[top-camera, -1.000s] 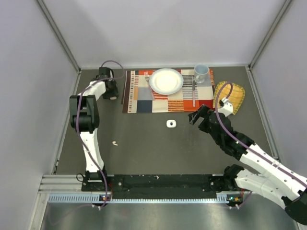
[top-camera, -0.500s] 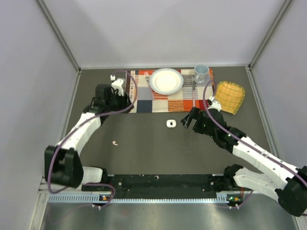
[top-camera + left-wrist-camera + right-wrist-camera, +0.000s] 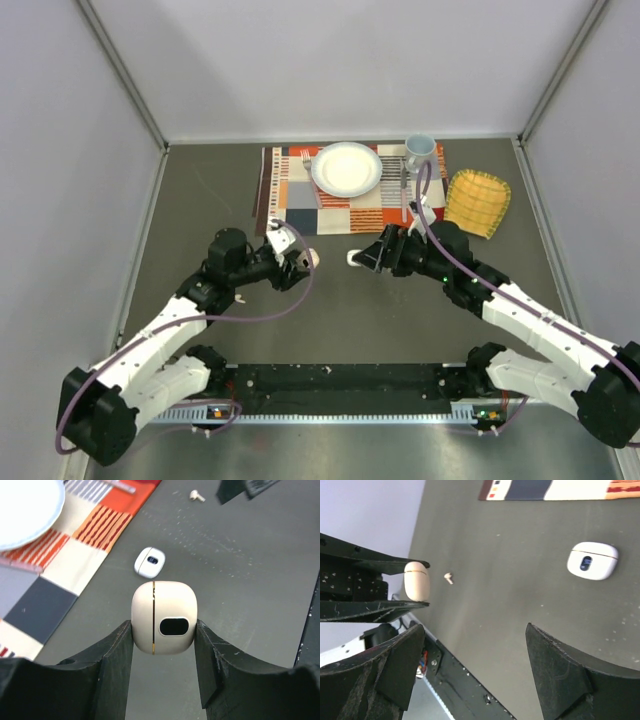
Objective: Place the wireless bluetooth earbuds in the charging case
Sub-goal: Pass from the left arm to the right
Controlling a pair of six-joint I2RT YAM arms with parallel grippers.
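Observation:
My left gripper is shut on a beige charging case, closed, and holds it above the dark table; the case also shows in the right wrist view. A white charging case lies closed on the table between the grippers, also in the left wrist view and the right wrist view. My right gripper is open and empty just right of the white case. One small pale earbud lies on the table beyond the left gripper. Another earbud lies near the right gripper's fingers. Other earbuds are hidden.
A striped placemat at the back holds a white plate, a fork, a knife and a pale blue mug. A yellow cloth lies to its right. Grey walls enclose the table.
My left arm swung from the back left corner to the table's middle, carrying the beige case. My right gripper moved left, up to the white case.

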